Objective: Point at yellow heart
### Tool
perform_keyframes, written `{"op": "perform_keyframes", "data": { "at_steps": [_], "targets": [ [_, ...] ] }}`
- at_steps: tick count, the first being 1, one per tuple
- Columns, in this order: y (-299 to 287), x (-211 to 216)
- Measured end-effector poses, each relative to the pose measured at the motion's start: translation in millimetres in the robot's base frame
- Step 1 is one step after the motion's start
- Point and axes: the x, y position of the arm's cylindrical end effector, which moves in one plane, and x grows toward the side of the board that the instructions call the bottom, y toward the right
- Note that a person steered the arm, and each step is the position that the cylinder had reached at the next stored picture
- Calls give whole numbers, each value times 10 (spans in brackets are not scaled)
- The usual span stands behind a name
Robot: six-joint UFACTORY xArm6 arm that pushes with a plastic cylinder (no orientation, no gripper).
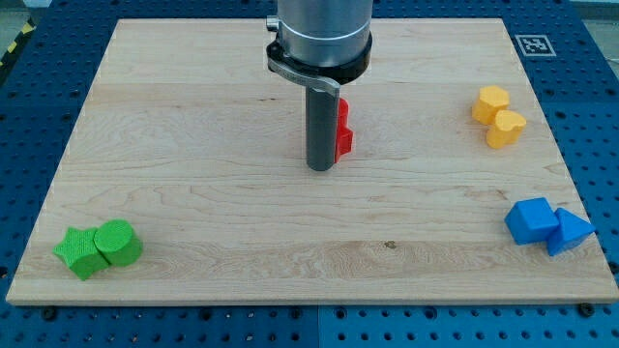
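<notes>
The yellow heart lies near the view's right edge of the wooden board, touching a yellow hexagon block just above and left of it. My tip stands near the board's middle, far to the left of the yellow heart. A red block sits right beside the rod on its right, partly hidden behind it; its shape cannot be made out.
A blue cube and a blue triangular block touch at the lower right. A green star-like block and a green cylinder touch at the lower left. The board lies on a blue perforated table.
</notes>
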Motion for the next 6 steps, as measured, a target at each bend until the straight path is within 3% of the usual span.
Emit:
{"op": "perform_keyframes", "data": {
  "at_steps": [2, 5, 6],
  "targets": [
    [611, 235],
    [2416, 232],
    [2438, 200]
  ]
}}
